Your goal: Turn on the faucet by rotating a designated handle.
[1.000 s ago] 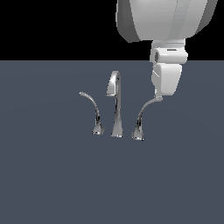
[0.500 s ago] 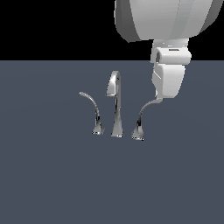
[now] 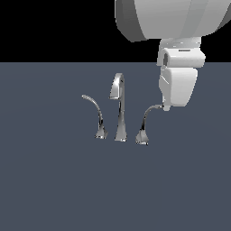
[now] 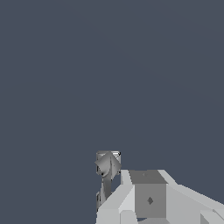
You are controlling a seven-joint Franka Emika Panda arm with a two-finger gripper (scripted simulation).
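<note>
The chrome faucet stands mid-scene in the exterior view, with its tall hooked spout [image 3: 119,110] in the middle. The handle [image 3: 145,122], the thicker curved lever on a flared base, rises on the exterior view's right of the spout. Its tip arcs up to my gripper [image 3: 166,107], which hangs from above and meets that tip. The white hand hides how the fingers stand. The wrist view shows the handle [image 4: 107,165] from above, right beside a grey finger [image 4: 148,197].
A slimmer curved lever [image 3: 95,115] stands on the exterior view's left of the spout. The flat dark grey surface [image 3: 67,189] spreads all around the faucet. The bulky white arm [image 3: 171,18] fills the upper part of the exterior view's right.
The gripper has shifted slightly down and toward the exterior view's right, staying at the handle's tip. The handle's tip has moved slightly down; the other faucet parts look unmoved.
</note>
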